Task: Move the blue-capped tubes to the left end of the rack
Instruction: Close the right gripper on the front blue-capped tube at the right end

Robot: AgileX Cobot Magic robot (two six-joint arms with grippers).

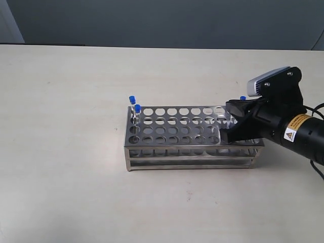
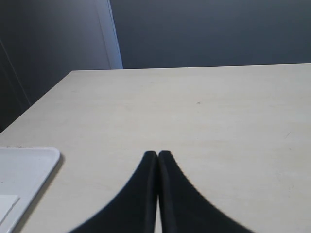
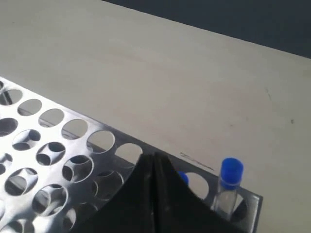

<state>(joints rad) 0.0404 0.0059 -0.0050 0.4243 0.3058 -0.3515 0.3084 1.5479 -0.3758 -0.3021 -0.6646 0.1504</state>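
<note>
Hovering low over one end of the rack (image 1: 172,129), your right gripper (image 1: 224,137) has its two black fingers pressed flat together, with nothing clamped between them. Just beyond its fingertips, in the rack's corner hole, a corner tube (image 3: 230,182) stands upright, clear-walled under a bright blue cap. A second blue cap (image 3: 183,177) peeks out right beside one finger and is mostly hidden by it; you cannot tell whether finger and cap touch. At the end of the rack farthest from this gripper, two further blue-capped tubes stand upright in neighbouring holes: an edge-row tube (image 1: 131,100) and an inner-row tube (image 1: 136,110), both well apart from the fingers. Your left gripper (image 2: 158,154) is likewise closed, its fingers meeting along a thin seam above the pale table (image 2: 218,111), with the rounded corner of a white tray (image 2: 24,167) lying near it to one side.
</note>
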